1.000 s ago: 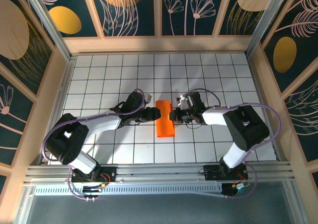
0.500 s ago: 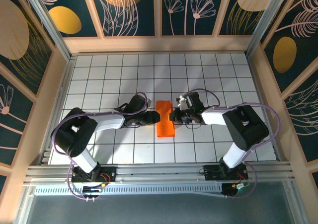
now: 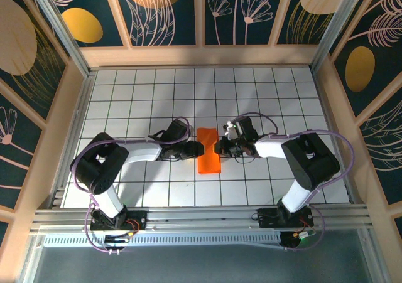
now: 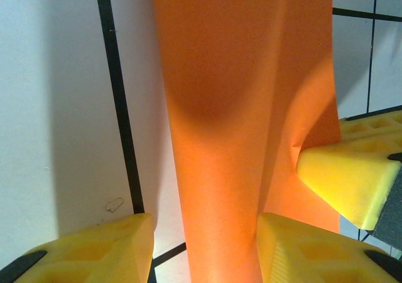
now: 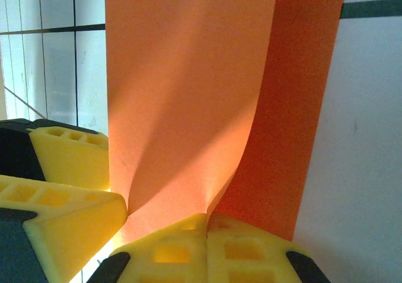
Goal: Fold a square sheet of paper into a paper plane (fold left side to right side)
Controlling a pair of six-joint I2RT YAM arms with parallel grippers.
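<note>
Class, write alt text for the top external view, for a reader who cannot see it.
A narrow folded strip of orange paper lies on a white gridded table, with the left gripper at its left edge and the right gripper at its right edge. Both arms reach in from the near edge.

Paper [image 3: 209,151] is plain bright orange, finger pads [image 4: 94,248] yellow. Table [image 3: 282,101] is white with a black grid. Walls [image 3: 166,19] are dark teal with gold ovals and pale flower outlines.

orange paper [image 3: 209,151], folded narrow strip, mid-table
</note>
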